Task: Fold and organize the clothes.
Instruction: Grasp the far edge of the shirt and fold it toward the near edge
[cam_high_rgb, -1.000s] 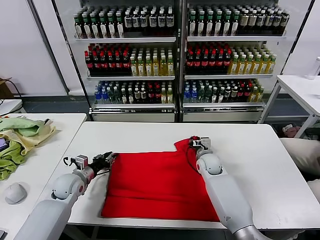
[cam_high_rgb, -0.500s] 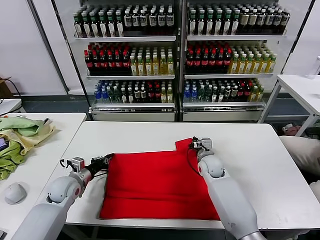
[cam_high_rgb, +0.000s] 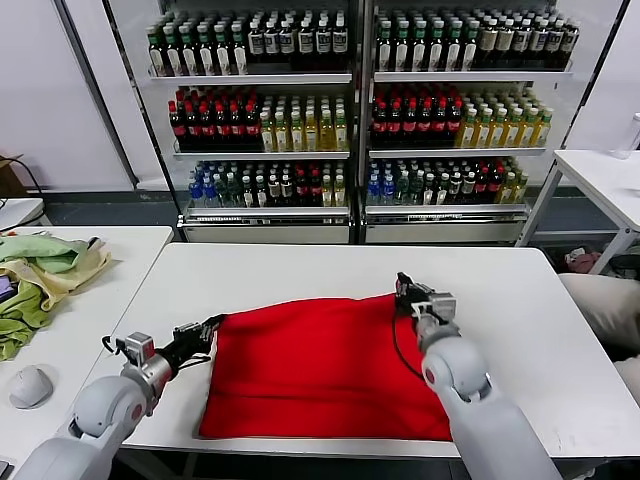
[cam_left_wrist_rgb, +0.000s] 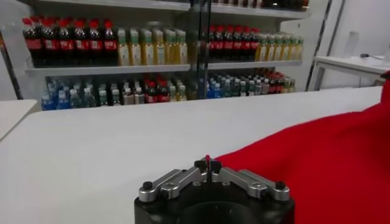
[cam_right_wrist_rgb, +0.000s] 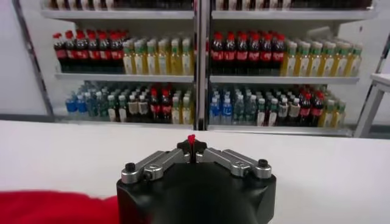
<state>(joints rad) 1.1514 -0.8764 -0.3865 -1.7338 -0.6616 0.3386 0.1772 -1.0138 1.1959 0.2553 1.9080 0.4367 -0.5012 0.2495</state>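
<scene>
Lies with only its near part on the white surface (cam_high_rgb: 300, 265), far edge lifted, a single red T-shirt (cam_high_rgb: 320, 365), plain face up, spread wide across the middle with its long axis running left to right across the robot's front. Pinched at both far corners: left end effector (cam_high_rgb: 212, 324) closed tight on the far left corner, right end effector (cam_high_rgb: 404, 290) closed tight on the far right corner, a sliver of red showing between the tips in each wrist view ( (cam_left_wrist_rgb: 208, 163) for the left, (cam_right_wrist_rgb: 191, 141) for the right). Stretched taut between the two grips, that far edge (near hem flat and loose toward the robot). Extends from each grip back toward the robot, the whole body of the cloth, so probably calls for drawing the far edge over toward the near hem, both arms moving together; neither arm nearer than the other, each at its own corner. Risk, as a judgement: uneven travel would skew the fold line. Off to the left on a separate surface, pale green and yellow cloths (cam_high_rgb: 40, 270), not part of this.
</scene>
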